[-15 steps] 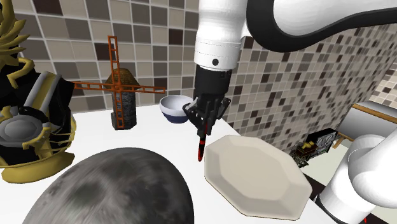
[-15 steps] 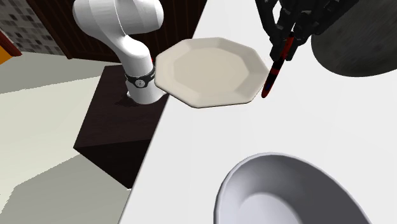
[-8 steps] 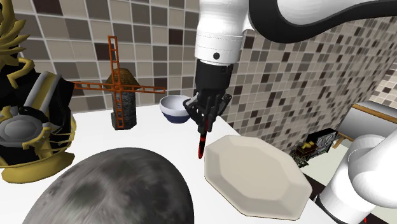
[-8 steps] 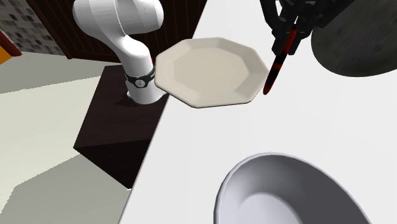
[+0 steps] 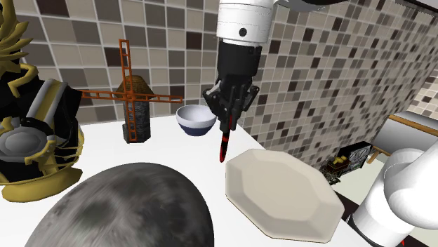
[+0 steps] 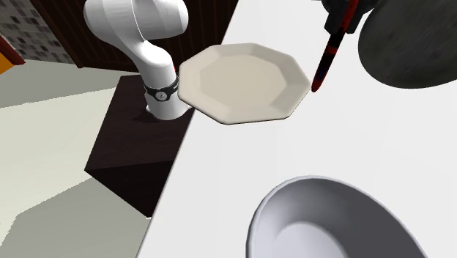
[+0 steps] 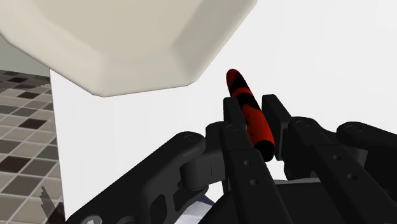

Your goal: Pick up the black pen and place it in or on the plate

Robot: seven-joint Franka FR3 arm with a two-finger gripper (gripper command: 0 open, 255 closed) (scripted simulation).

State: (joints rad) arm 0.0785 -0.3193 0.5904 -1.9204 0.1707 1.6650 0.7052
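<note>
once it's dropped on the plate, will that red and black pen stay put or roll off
The pen looks round and smooth, so it would probably roll once laid flat. It hangs straight from the shut gripper without sagging, so it is likely stiff and light. The plate has a sloped rim, which should catch a slow roll.

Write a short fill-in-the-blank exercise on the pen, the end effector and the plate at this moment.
The end effector is ____ on the red-and-black pen.
The pen hangs from it tip ____, beside the plate.
The cream plate has ____ lying on it.
Missing words: shut; down; nothing.
</note>
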